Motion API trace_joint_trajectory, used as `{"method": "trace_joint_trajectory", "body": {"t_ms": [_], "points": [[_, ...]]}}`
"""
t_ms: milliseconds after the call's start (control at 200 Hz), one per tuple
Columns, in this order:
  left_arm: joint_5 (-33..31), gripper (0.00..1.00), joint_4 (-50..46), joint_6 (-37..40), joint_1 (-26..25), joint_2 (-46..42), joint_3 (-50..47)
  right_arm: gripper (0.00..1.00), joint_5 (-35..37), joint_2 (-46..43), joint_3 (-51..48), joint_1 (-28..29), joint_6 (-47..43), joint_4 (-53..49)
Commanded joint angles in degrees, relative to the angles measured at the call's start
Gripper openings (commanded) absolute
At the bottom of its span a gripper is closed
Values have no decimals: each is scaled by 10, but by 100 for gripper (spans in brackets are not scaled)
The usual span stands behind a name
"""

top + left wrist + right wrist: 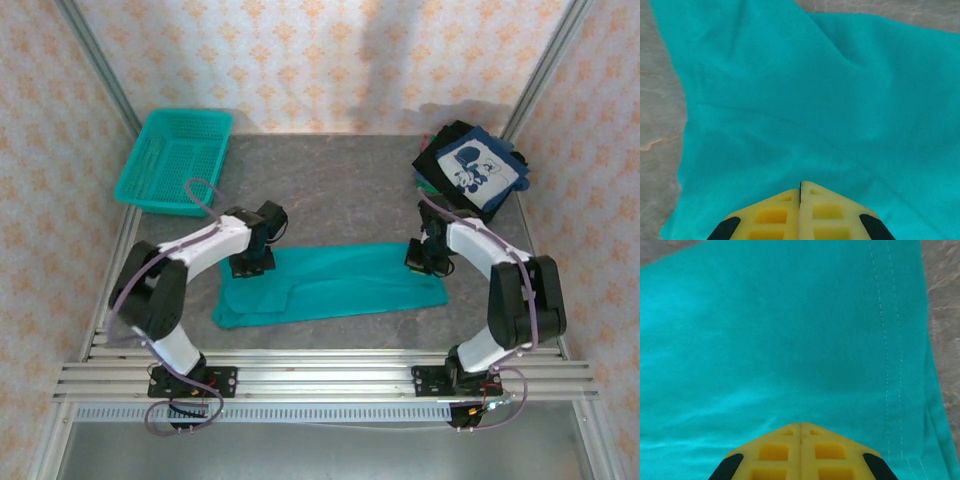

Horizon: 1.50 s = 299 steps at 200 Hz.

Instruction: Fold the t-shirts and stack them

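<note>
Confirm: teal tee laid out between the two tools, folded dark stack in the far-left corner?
No. The top external view shows the folded dark stack in the far-right corner; the mesh basket holds the far left. The teal tee does lie between the left tool and right tool.

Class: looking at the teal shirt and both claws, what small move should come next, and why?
Probably both claws should open to take hold of the teal t-shirt. The shirt lies as a long strip with a shut claw at each end, longer than the folded dark t-shirts at far right.
</note>
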Motion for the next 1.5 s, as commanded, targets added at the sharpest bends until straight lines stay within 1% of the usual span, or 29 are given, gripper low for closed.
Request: {"method": "trace_joint_trajectory", "body": {"t_ms": [0,180,285,325,400,540,645,706,766,821,846,911,1006,1071,1121,1201,1246,1276,1301,1356,1396,1436,1491], "points": [[-13,2,24,21,5,64,38,0,31,34,-9,9,28,28],[-20,2,35,63,29,173,119,0,35,53,-30,20,52,31],[-28,2,3,95,42,260,230,0,19,40,-54,27,75,31],[-32,2,-10,120,45,291,287,0,7,33,-65,30,87,32],[-37,2,-44,141,50,350,404,0,-17,16,-84,45,117,34],[-30,2,-111,166,62,488,661,0,-69,-7,-123,105,212,69],[3,4,-134,166,74,595,871,0,-94,-11,-146,169,319,129],[44,6,-110,145,85,637,939,0,-101,-11,-157,206,391,178],[86,7,-52,119,95,651,943,0,-100,-7,-168,243,471,238],[111,8,-11,102,103,662,942,0,-90,-1,-178,281,547,294],[119,8,7,82,106,668,942,0,-79,4,-181,300,580,313],[148,9,48,64,114,685,948,0,-45,19,-184,356,669,378],[176,10,77,53,122,713,971,0,1,51,-172,431,759,440],[193,10,87,51,123,717,975,0,24,79,-150,473,794,459],[211,10,89,52,122,717,975,0,25,104,-127,497,803,462],[236,10,75,52,119,710,975,0,17,126,-93,513,789,460],[252,10,61,56,118,699,974,2,16,120,-80,517,777,447],[265,15,49,60,116,685,970,5,24,109,-74,520,768,435],[277,23,42,62,116,670,966,8,32,95,-70,523,759,424],[299,45,30,64,113,625,948,20,49,56,-61,526,732,391],[307,56,28,66,111,585,926,28,61,25,-52,527,708,357],[311,63,28,70,109,532,902,36,76,-9,-41,530,680,316],[305,67,19,77,109,461,874,43,96,-57,-25,532,644,257]]}}
